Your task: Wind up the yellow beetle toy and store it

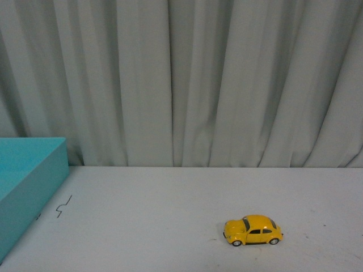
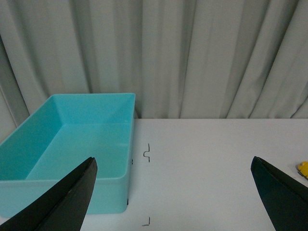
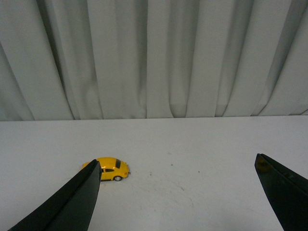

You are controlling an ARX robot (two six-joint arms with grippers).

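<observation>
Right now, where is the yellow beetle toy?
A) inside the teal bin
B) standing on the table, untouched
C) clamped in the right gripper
B: the yellow beetle toy stands on its wheels on the white table, apart from the teal bin; the left gripper and right gripper are open and hold nothing.

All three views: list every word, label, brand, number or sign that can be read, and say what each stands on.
No text can be read in any view.
yellow beetle toy: no badge, plate or lettering shows; too small to tell.
teal bin: plain, no label.
table: only small dark bracket-shaped marks, not letters or numbers.
curtain: plain.
</observation>
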